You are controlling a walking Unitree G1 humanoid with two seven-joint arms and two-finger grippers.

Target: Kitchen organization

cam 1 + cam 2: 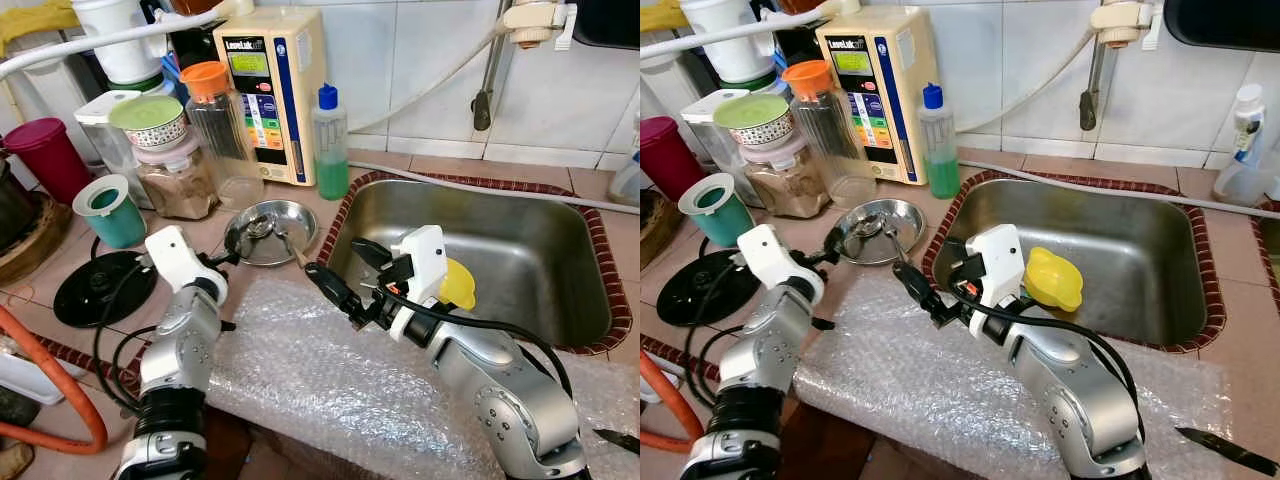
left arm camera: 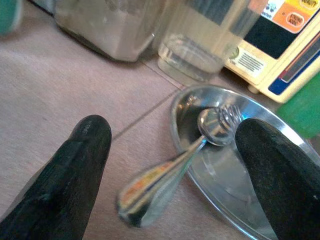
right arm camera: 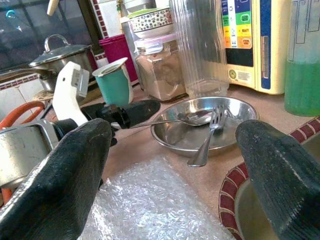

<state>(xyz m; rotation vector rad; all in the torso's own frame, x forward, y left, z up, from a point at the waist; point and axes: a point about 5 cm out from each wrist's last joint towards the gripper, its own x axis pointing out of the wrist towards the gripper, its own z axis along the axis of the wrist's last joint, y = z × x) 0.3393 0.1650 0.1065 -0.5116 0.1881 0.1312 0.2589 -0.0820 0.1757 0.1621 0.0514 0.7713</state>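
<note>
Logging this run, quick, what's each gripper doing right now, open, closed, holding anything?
Left gripper: open, fingers either side of the spoon handle at the steel bowl; no grip visible.
Right gripper: open, holding nothing, above the bubble wrap.

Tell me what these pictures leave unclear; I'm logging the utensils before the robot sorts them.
- Spoon: handle blurred in the left wrist view, its print unreadable.
- Knife: cut off by the right eye view's edge.
- Yellow object in the sink: kind unclear.

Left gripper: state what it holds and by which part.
The left gripper is at the spoon handle's end, bowl resting in the steel dish; the gripper is open and holds nothing.
</note>
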